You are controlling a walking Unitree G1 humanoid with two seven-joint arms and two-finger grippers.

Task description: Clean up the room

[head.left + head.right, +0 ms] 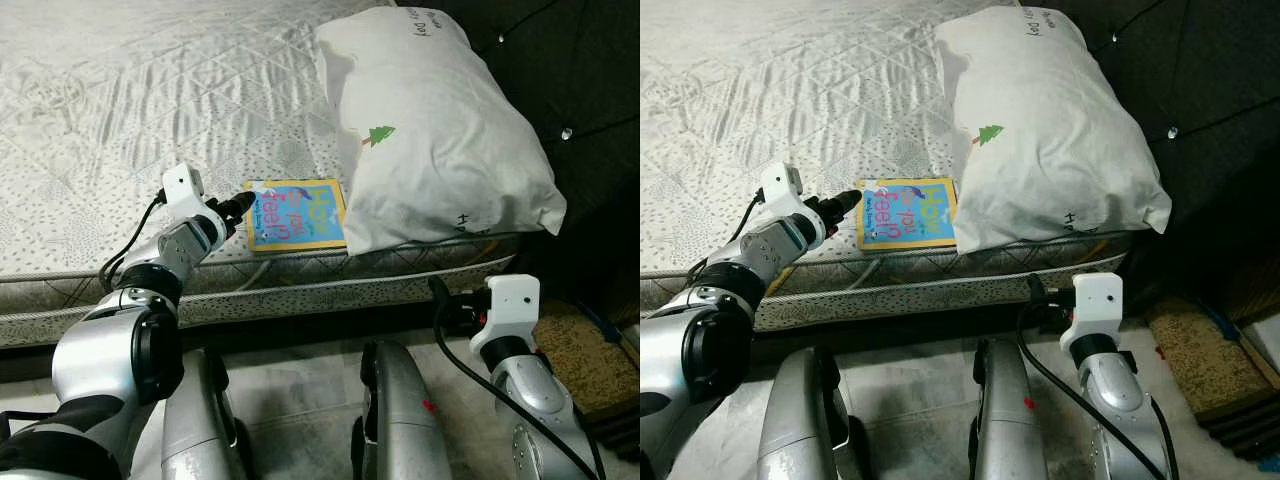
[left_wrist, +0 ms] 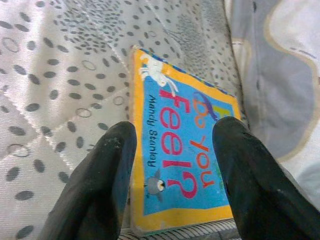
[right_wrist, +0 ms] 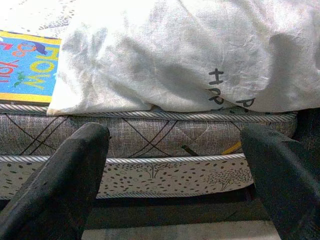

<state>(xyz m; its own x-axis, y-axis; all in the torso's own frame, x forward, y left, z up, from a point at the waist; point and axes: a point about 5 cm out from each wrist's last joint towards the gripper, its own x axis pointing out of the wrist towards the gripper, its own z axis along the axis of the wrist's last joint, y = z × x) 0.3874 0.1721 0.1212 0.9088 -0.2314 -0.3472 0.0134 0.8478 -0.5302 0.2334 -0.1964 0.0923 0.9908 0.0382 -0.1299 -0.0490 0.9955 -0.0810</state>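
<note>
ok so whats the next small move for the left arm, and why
Probably ease the left gripper forward and down so its open fingers straddle the book's near edge, then close. The book lies flat on the mattress beside the pillow, with the fingers just short of it.

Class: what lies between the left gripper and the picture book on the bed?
Only bare quilted mattress. In the left eye view the left gripper, jaws open, sits just short of the book edge.
</note>
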